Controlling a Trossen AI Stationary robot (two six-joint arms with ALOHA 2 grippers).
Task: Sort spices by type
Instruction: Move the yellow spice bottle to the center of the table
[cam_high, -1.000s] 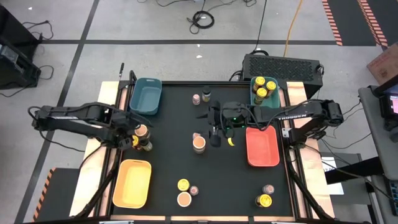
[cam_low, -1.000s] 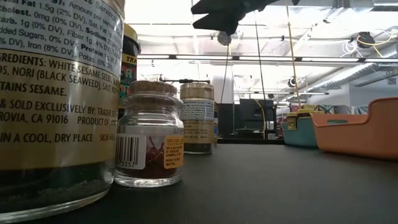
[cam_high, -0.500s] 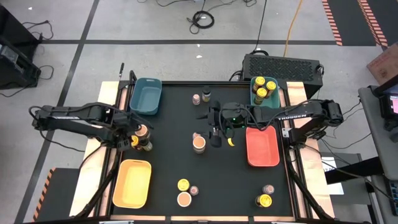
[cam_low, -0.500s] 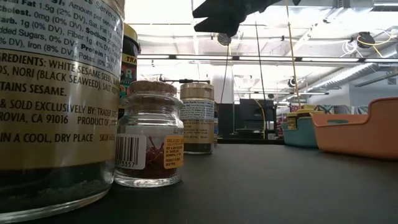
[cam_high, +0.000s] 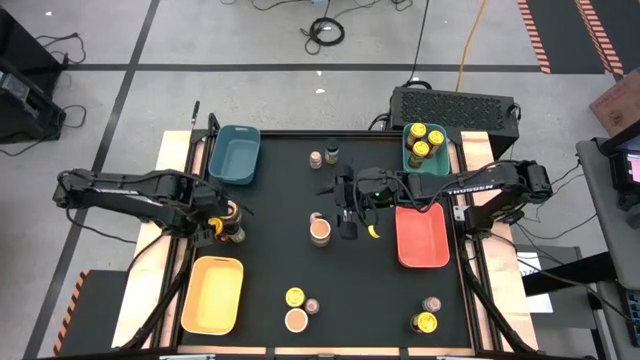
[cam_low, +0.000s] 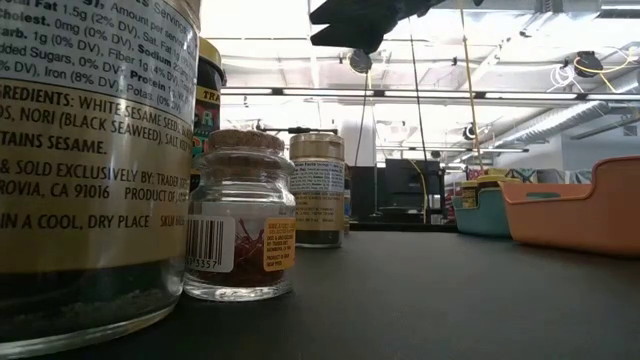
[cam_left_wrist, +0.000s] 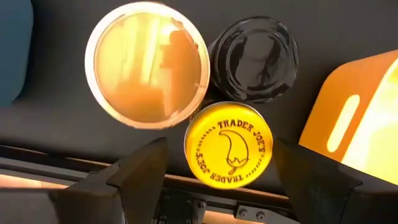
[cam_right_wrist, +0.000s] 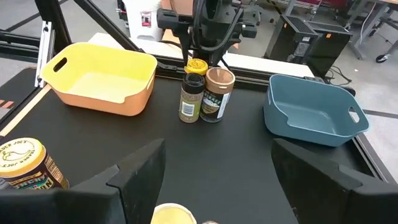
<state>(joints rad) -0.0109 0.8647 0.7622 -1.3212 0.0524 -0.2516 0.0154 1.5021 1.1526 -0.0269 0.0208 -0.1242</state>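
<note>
Three spice jars stand close together at the table's left edge: a yellow-lidded one (cam_left_wrist: 229, 145), a wider tan-lidded one (cam_left_wrist: 148, 62) and a dark-lidded one (cam_left_wrist: 254, 57). My left gripper (cam_left_wrist: 219, 152) (cam_high: 215, 226) points straight down over them. It is open, with one finger on each side of the yellow-lidded jar and a gap on both sides. My right gripper (cam_high: 345, 218) (cam_right_wrist: 217, 155) hangs open above the table's middle, empty, near a tan-lidded jar (cam_high: 320, 230). Other jars stand loose at the back (cam_high: 316, 158) and front (cam_high: 294, 297).
A blue tray (cam_high: 233, 155) stands at the back left and a yellow tray (cam_high: 212, 293) at the front left, close to the three jars. A coral tray (cam_high: 420, 235) is at the right. A teal tray (cam_high: 405, 158) with yellow-lidded jars is at the back right.
My left gripper has sunk a little toward the yellow-lidded jar and rolled slightly about its own line. Its fingers stand as wide as before. The jars have not moved.
</note>
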